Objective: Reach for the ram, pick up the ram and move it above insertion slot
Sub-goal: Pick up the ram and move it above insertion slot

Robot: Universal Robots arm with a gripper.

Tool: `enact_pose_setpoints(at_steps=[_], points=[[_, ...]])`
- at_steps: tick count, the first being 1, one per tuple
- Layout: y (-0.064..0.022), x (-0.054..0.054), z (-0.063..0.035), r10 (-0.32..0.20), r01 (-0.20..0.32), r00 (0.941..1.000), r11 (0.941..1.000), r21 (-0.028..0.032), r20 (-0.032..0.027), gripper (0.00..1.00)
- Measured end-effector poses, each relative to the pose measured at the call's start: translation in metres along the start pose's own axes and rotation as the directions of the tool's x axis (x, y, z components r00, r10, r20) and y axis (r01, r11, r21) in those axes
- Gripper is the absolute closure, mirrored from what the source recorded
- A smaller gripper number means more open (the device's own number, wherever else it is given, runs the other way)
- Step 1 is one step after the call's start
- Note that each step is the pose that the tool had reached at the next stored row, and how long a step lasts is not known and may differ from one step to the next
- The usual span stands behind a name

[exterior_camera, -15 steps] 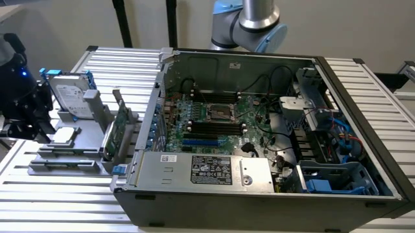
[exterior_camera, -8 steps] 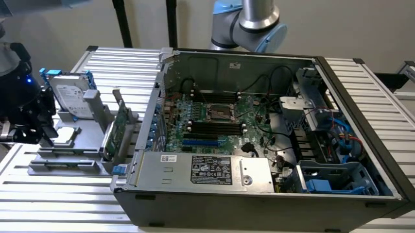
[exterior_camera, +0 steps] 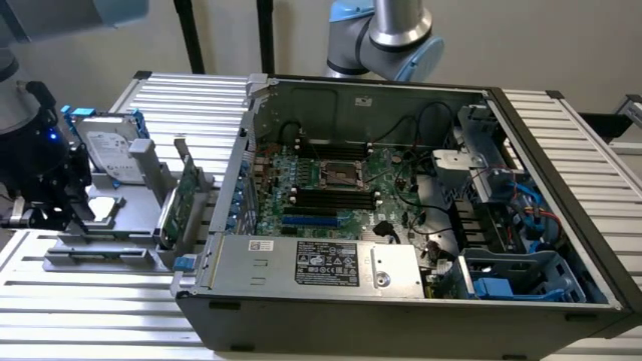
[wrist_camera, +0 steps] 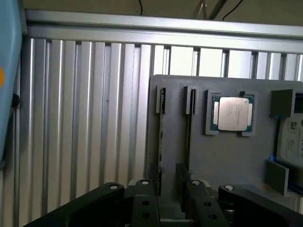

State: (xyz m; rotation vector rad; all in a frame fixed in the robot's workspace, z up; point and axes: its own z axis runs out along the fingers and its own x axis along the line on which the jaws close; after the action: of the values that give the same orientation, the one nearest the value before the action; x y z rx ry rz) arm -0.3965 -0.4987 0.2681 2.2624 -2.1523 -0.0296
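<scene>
Two rams stand on edge in slots of a grey holder point(wrist_camera: 227, 156); from above they look like thin dark strips, one point(wrist_camera: 161, 146) beside the other point(wrist_camera: 188, 137). My gripper point(wrist_camera: 169, 201) hovers just over their near ends, open, with nothing between its black fingers point(wrist_camera: 142, 203). The first strip runs into the gap between the fingers, and the second passes under the other finger. In the exterior view the gripper point(exterior_camera: 45, 207) hangs at the far left over the holder point(exterior_camera: 101, 233). The motherboard's long black memory slots point(exterior_camera: 331, 197) lie inside the open computer case point(exterior_camera: 401, 301).
A processor chip point(wrist_camera: 232, 113) sits in a pocket of the holder beside the rams. A silver hard drive point(exterior_camera: 105, 154) and a green expansion card point(exterior_camera: 180, 203) stand upright on the holder. The holder and case rest on a ribbed aluminium table point(wrist_camera: 85, 123).
</scene>
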Motion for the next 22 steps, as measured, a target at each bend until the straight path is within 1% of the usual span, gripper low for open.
enact_pose_setpoints(at_steps=[12, 22], points=[[-0.0005, 0.0, 0.0217, 0.0, 0.0, 1.0, 1.0, -0.0001, 0.0, 0.69], [-0.001, 0.004, 0.04, 0.0, 0.0, 1.0, 1.0, -0.0001, -0.0001, 0.69]])
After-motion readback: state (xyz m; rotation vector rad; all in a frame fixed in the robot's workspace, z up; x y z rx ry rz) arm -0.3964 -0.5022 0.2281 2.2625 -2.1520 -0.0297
